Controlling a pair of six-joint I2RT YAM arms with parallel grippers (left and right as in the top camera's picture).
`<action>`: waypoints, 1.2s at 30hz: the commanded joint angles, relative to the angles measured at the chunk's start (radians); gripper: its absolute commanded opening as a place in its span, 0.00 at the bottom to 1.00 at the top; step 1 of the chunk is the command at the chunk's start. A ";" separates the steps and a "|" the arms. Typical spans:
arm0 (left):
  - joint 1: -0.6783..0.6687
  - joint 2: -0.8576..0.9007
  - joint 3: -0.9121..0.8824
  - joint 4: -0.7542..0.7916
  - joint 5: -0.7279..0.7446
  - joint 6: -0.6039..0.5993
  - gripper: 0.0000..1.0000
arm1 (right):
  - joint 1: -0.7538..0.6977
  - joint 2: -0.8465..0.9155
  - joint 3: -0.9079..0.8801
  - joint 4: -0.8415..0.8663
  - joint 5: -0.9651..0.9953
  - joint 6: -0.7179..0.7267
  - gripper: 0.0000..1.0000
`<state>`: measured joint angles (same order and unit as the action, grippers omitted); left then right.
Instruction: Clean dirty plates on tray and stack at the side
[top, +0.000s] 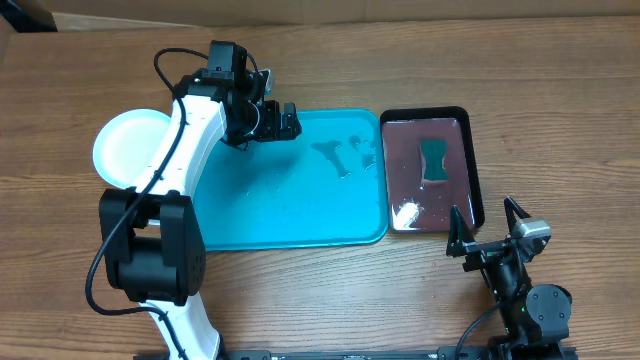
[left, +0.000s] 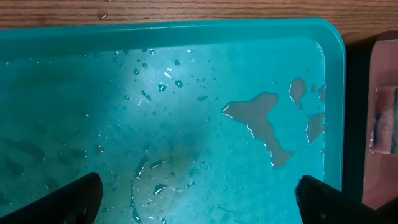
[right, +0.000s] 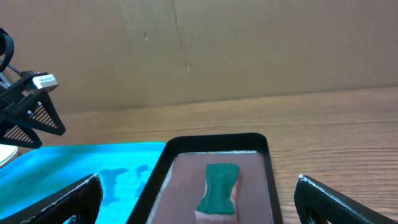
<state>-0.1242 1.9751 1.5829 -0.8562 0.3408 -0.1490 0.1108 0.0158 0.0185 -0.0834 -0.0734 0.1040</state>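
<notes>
The turquoise tray (top: 300, 235) lies mid-table with no plates on it, only water puddles and drops (left: 261, 121). A white plate (top: 125, 148) sits on the table left of the tray, partly hidden by my left arm. No blue or yellow-green plate shows. My left gripper (top: 285, 120) hangs open and empty over the tray's far left part; in the left wrist view (left: 199, 199) its fingers are wide apart above the wet tray floor (left: 186, 26). My right gripper (top: 487, 228) is open and empty near the table's front right, facing the black tray (right: 199, 199).
A smaller black tray (top: 474, 170) stands right of the turquoise one, holding brownish water and a green sponge (top: 435, 160), also in the right wrist view (right: 217, 186). A cardboard wall (right: 217, 50) stands behind the table.
</notes>
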 joint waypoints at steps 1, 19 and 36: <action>-0.001 -0.008 0.017 0.001 0.007 0.022 1.00 | -0.008 -0.007 -0.010 0.005 0.004 0.001 1.00; -0.103 -0.201 0.015 0.000 -0.114 0.022 1.00 | -0.008 -0.007 -0.010 0.005 0.004 0.001 1.00; -0.030 -0.803 -0.226 0.005 -0.191 0.039 1.00 | -0.008 -0.007 -0.010 0.005 0.004 0.001 1.00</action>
<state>-0.1921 1.2472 1.4635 -0.8532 0.1699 -0.1196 0.1108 0.0158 0.0185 -0.0826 -0.0734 0.1040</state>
